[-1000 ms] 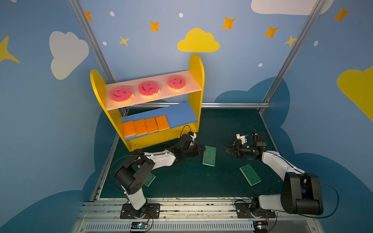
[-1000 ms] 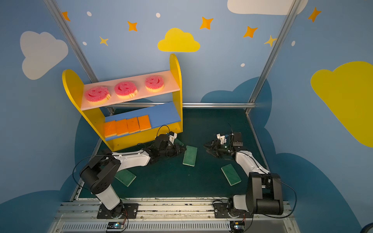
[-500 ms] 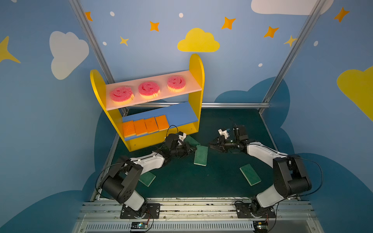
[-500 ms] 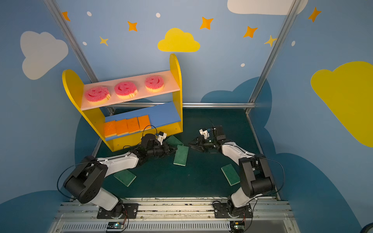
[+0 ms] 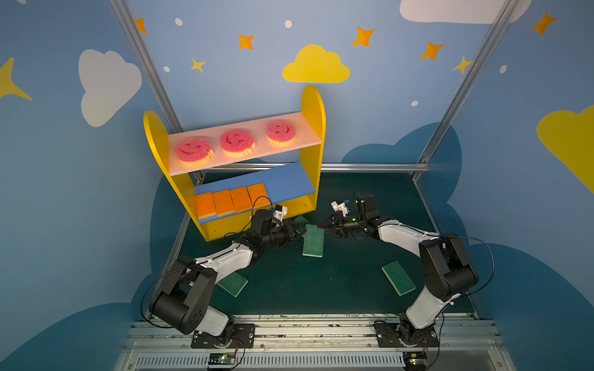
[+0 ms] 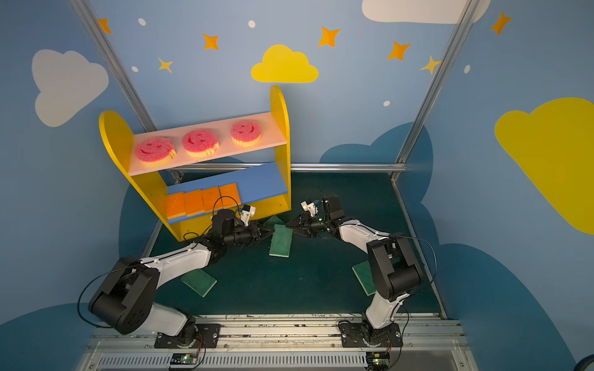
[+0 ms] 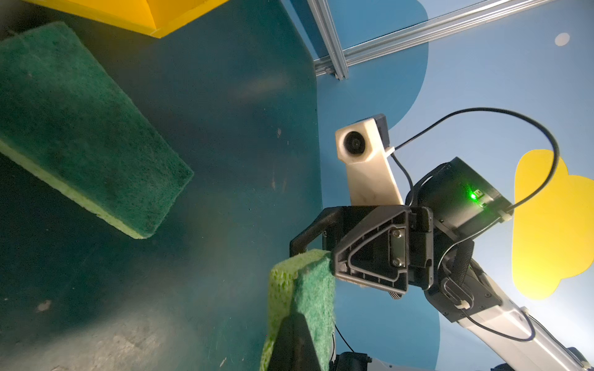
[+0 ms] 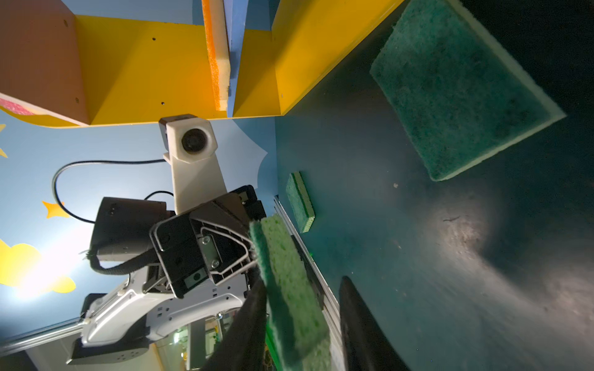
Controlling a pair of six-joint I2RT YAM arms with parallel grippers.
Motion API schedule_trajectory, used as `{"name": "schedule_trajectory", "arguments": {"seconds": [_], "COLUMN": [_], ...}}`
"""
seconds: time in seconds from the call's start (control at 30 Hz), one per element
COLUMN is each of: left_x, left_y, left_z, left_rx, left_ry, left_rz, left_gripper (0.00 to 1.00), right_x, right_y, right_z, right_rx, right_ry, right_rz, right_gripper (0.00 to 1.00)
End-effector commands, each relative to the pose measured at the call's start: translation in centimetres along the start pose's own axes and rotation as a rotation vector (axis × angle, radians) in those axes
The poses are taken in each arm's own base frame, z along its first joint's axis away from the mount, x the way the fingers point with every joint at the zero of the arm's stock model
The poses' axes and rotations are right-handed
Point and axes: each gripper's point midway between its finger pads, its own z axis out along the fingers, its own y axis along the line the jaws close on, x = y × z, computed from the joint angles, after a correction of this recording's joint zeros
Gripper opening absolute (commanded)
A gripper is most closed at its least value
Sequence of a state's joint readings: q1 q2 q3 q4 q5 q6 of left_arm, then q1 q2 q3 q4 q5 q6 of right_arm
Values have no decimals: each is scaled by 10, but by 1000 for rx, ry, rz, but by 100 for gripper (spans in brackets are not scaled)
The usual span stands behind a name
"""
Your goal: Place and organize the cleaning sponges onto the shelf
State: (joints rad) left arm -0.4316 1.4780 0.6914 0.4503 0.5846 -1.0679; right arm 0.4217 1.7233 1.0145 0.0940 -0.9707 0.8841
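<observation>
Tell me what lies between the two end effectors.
One green sponge, in both top views. The left end effector is shut on one side of it. The right end effector straddles the opposite side, jaws open, as the right wrist view shows.

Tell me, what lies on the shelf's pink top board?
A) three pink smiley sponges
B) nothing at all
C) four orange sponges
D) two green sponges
A: three pink smiley sponges lie in a row on the pink board; the orange sponges are on the blue board below.
</observation>
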Motion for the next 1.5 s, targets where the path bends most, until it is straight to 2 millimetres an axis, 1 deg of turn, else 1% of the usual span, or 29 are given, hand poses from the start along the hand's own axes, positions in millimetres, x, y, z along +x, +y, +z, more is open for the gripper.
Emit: {"name": "schedule_trajectory", "arguments": {"seconds": [0.0,0.13,0.2,0.27,0.3,0.33,0.37,0.4,0.43,0.5,0.57,0.63,0.7,0.8,0.9,0.97,1.07,1.17,1.23,1.33,1.4,1.47], "left_x": [0,-1,-2,-2,-2,-2,-2,-3,-4,-6,-7,-6,0,11,23,28,29,29,30,31,30,28], "left_y": [-6,-2,-1,0,0,1,0,1,2,3,5,6,8,7,13,14,9,12,14,18,21,20], "left_z": [-6,-8,-9,-9,-9,-10,-11,-14,-19,-30,-43,-55,-63,-68,-71,-74,-77,-79,-77,-72,-72,-74], "left_rx": [26,17,16,13,11,6,1,-8,-24,-55,-74,-78,-91,-99,-114,-113,-92,-104,-91,-71,-68,-64], "left_ry": [4,-5,-6,-8,-11,-15,-22,-35,-56,-114,-190,-263,-333,-393,-447,-488,-535,-565,-573,-580,-594,-611], "left_rz": [6,-3,-5,-8,-10,-8,-1,11,24,53,73,85,91,89,58,39,57,30,14,-21,-40,-42], "left_gripper": [3,4,4,10,16,28,41,59,68,79,84,85,83,77,72,72,72,70,66,55,50,46], "right_x": [-7,-9,-10,-10,-10,-11,-11,-12,-13,-17,-21,-28,-35,-45,-53,-57,-60,-62,-63,-61,-60,-58], "right_y": [14,14,13,12,13,13,14,13,13,12,8,4,3,9,16,21,26,30,32,35,36,37], "right_z": [2,4,4,5,5,5,5,4,4,3,2,1,1,4,7,9,15,23,30,39,44,47], "right_rx": [-33,-30,-31,-29,-29,-28,-27,-23,-16,3,33,60,63,49,53,56,41,13,-3,-18,-27,-33], "right_ry": [0,-3,-5,-4,-5,-8,-12,-16,-23,-42,-72,-115,-162,-225,-282,-310,-332,-332,-322,-304,-293,-284], "right_rz": [-27,-15,-12,-5,-3,-1,-2,3,8,23,52,91,126,156,159,160,169,183,193,200,203,205], "right_gripper": [27,6,2,1,0,0,0,0,0,0,0,0,0,0,0,0,0,0,0,0,0,0]}}
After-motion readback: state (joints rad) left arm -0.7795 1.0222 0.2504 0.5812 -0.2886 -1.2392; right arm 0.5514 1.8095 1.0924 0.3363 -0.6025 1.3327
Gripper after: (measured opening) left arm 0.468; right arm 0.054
